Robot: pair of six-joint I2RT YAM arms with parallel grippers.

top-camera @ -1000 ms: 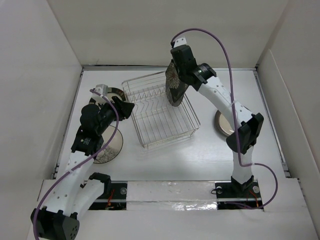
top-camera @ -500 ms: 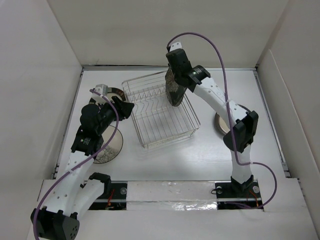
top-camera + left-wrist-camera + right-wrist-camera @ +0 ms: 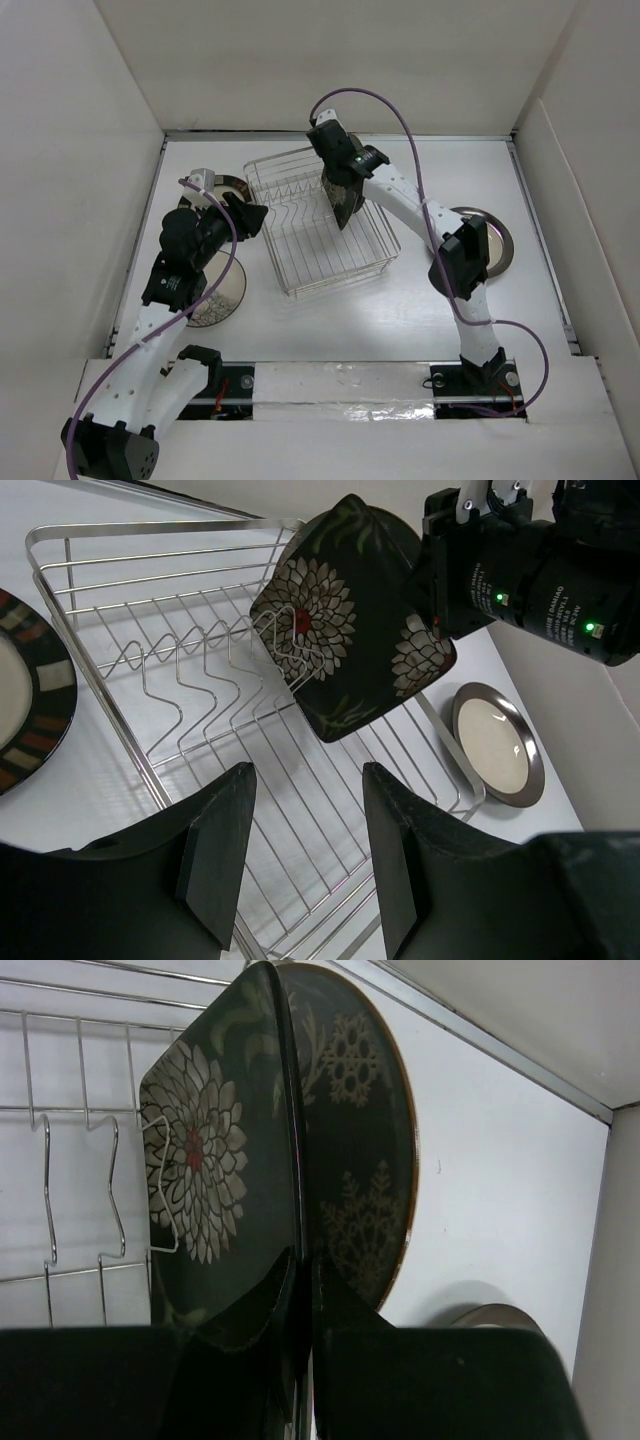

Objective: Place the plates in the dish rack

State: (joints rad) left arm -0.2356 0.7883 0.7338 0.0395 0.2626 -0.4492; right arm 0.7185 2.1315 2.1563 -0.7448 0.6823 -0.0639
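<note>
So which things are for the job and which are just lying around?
For the job: square dark flowered plate, round dark snowflake plate, three cream-centred round plates, silver wire dish rack.
Lying about: only the arms' purple cables.

White arms (image 3: 395, 190) — black joints (image 3: 462, 258), purple cables (image 3: 365, 93).

A flat white worktop (image 3: 420, 330) fills the middle of the scene. Plain white panels box it in on three sides: a far wall (image 3: 330, 60), a left wall (image 3: 60, 180) and a right wall (image 3: 590, 200). A thin dark seam (image 3: 250, 133) runs along the far edge, and crinkled silver tape (image 3: 340, 408) lines the near edge. The light is even and the shadows are soft.
</note>
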